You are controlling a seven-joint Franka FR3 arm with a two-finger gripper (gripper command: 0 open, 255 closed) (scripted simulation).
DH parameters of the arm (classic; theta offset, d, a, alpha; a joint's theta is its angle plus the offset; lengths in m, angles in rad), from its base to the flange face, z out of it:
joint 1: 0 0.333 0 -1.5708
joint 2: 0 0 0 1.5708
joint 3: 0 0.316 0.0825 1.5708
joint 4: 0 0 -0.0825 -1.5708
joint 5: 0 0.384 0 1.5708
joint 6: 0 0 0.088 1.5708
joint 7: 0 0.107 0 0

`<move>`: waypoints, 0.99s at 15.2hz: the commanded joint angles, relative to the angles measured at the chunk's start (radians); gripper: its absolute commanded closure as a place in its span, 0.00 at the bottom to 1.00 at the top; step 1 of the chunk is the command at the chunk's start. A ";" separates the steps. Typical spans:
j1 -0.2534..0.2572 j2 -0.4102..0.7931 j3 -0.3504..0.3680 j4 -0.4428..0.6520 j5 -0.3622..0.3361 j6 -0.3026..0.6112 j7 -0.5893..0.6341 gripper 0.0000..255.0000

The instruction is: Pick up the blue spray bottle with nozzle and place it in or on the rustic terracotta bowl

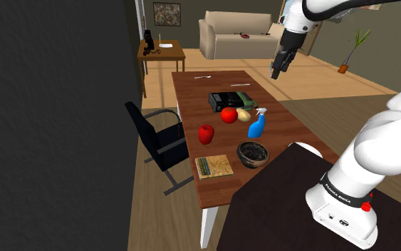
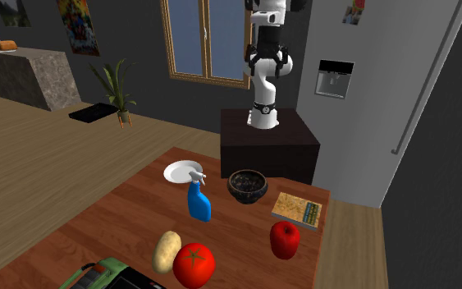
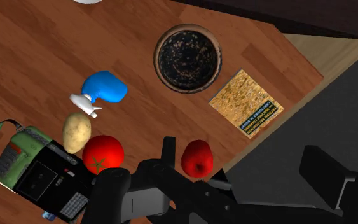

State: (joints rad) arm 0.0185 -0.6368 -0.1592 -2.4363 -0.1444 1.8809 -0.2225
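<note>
The second exterior view shows a white plate at the stand end of the tabletop, near the blue spray bottle. The wrist view cuts the plate to a sliver. The bottle stands upright near the tabletop's middle, close to a potato and apart from the dark brown bowl, which sits nearer the stand end.

A green-and-black case beside the tomato is cut off in the second exterior view, and its kind is hard to make out. An apple sits at the edge by the office chair.

The arm rises tall from the stand and the gripper points down, high above the tabletop. Its jaws are spread and hold nothing.
</note>
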 commanded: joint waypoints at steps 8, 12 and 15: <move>0.012 0.277 -0.109 -0.001 -0.091 0.197 -0.247 0.00; 0.014 0.426 -0.148 0.027 -0.117 0.287 -0.351 0.00; 0.012 0.545 -0.169 0.059 -0.130 0.352 -0.428 0.00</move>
State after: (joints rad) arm 0.0315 -0.1341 -0.3208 -2.3872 -0.2692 2.2082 -0.6229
